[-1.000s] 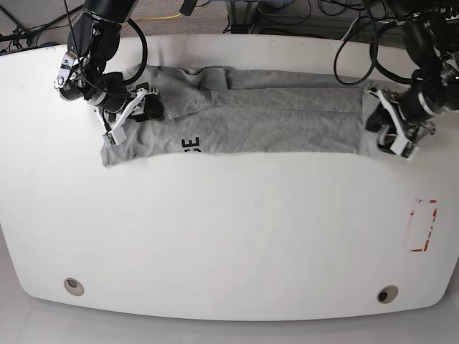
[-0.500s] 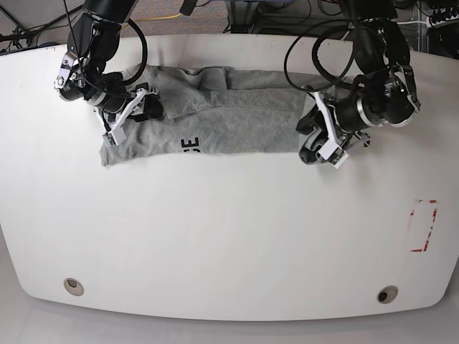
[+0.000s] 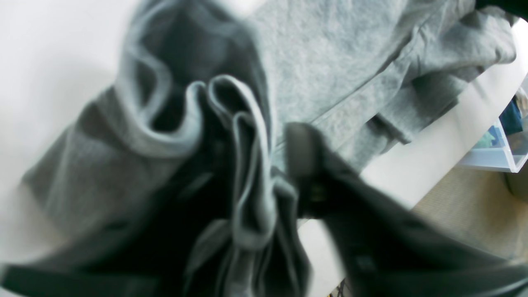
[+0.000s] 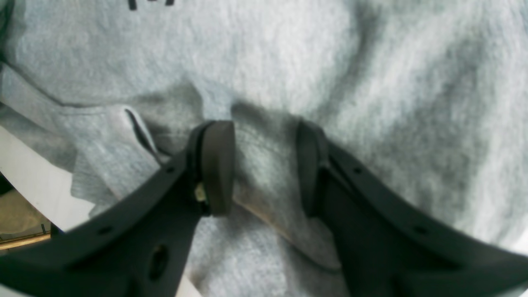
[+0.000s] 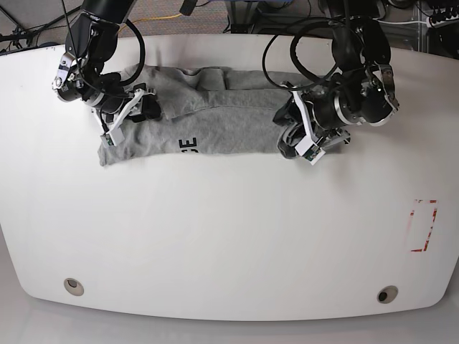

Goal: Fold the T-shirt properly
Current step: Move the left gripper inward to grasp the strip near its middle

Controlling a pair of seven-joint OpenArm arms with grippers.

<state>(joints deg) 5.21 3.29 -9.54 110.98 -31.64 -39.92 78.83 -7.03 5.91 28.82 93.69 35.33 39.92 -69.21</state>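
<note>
White rounded surface [image 5: 229, 236] carrying red tape marks [image 5: 423, 226] near one edge, cables and carpet behind. T-shirt [image 5: 215, 118] bunched along the far side. Right tool [image 4: 262, 165] part open over the fabric; left tool [image 5: 297, 140] blurred among gathered cloth, grip impossible to tell.

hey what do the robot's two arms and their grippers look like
Both arms are black, with rounded silver-grey joint housings and loose black cables looping beside them. The left gripper and right gripper have white frames in the base view. Up close, the fingers are matte black plastic with small holes, ending in dark rounded pads.
</note>
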